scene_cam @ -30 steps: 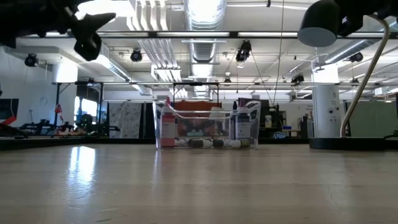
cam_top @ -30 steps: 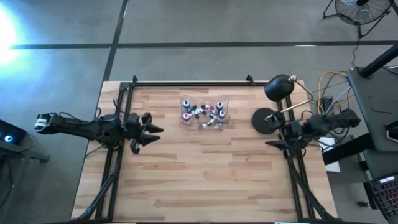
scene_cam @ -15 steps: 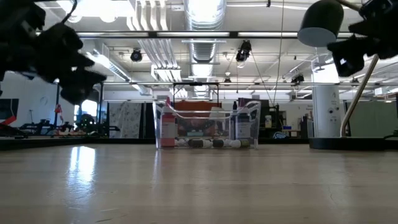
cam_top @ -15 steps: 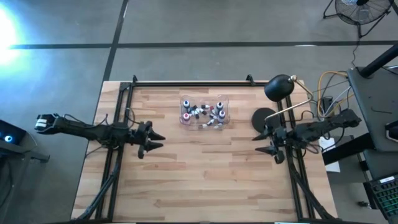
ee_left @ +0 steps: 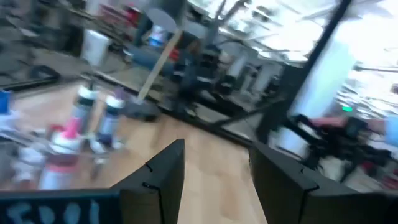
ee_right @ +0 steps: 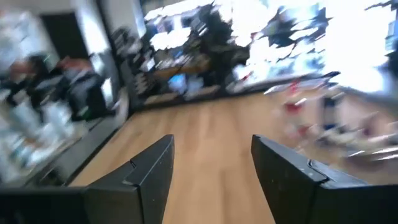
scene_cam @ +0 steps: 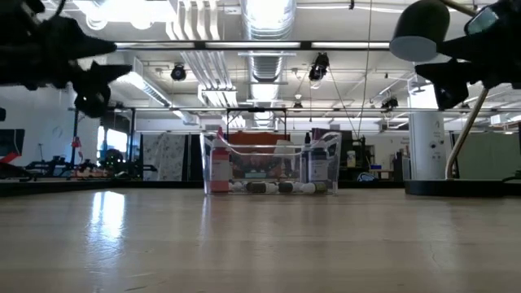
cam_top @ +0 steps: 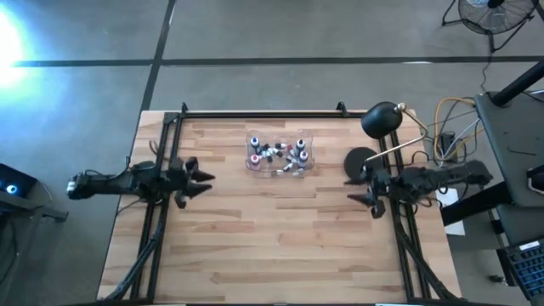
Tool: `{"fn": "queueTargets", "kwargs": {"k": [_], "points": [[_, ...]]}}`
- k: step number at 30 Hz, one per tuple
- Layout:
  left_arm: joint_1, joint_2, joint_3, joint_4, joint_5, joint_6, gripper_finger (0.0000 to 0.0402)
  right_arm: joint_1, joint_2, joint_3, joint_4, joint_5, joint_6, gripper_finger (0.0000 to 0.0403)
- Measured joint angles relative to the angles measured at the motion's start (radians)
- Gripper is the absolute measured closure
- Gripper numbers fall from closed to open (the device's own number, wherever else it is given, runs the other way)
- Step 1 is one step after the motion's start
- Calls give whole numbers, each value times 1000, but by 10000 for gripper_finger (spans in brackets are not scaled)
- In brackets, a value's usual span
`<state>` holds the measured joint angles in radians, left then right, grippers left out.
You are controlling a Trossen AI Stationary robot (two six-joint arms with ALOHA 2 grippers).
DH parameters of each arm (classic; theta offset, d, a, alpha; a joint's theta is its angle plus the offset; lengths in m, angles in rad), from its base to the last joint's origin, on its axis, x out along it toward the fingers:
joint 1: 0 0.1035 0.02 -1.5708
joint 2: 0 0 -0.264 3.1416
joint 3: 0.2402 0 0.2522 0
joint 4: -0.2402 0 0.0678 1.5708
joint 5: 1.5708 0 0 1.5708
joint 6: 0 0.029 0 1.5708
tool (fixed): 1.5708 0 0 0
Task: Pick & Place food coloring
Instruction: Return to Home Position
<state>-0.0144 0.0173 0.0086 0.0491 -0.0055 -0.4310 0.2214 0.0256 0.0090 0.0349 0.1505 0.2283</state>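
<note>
The food coloring (cam_top: 279, 155) is several tiny dropper bottles inside a clear plastic box (scene_cam: 270, 163) at the table's far middle. Some stand upright and some lie on the box's floor (scene_cam: 269, 187). My left gripper (cam_top: 204, 181) hangs level above the table's left side, pointing toward the right, open with nothing between its fingers (ee_left: 214, 168). My right gripper (cam_top: 355, 189) hangs level above the right side, pointing toward the left, open and empty (ee_right: 211, 168). Both are well short of the box and a little nearer than it.
A black desk lamp stands at the far right, its round base (cam_top: 361, 163) just beyond my right gripper and its head (cam_top: 382, 119) above. A black frame rail (cam_top: 263, 113) runs along the far edge. Bare wood lies between the grippers and toward the near edge.
Both grippers have come down from higher up to a level pose above the table. The right one has also come out from over its base toward the table's middle and rolled a little. Their openings look unchanged, and the box and bottles have stayed put.
</note>
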Motion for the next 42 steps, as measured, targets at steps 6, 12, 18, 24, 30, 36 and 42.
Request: {"fn": "queueTargets", "kwargs": {"k": [6, 12, 18, 24, 30, 36, 42], "points": [[109, -17, 0, 28, -8, 0, 248, -217, -26, 0, 20, 7, 0, 195], [111, -17, -1, 12, -19, 0, 248, -324, -26, 0, 24, 8, 0, 195], [111, -17, -1, 9, -19, 0, 248, -324, -26, 0, 23, 7, 0, 195], [111, -17, -2, 9, -19, 0, 248, -325, -20, 0, 24, 7, 0, 195], [111, -17, -2, 9, -19, 0, 248, -325, -17, 0, 22, 7, 0, 195], [103, -17, -2, 9, -19, 0, 248, -325, -16, 0, 22, 7, -3, 195], [102, -17, -2, 9, -19, 0, 248, -325, -16, 0, -16, -95, -55, 195]]}}
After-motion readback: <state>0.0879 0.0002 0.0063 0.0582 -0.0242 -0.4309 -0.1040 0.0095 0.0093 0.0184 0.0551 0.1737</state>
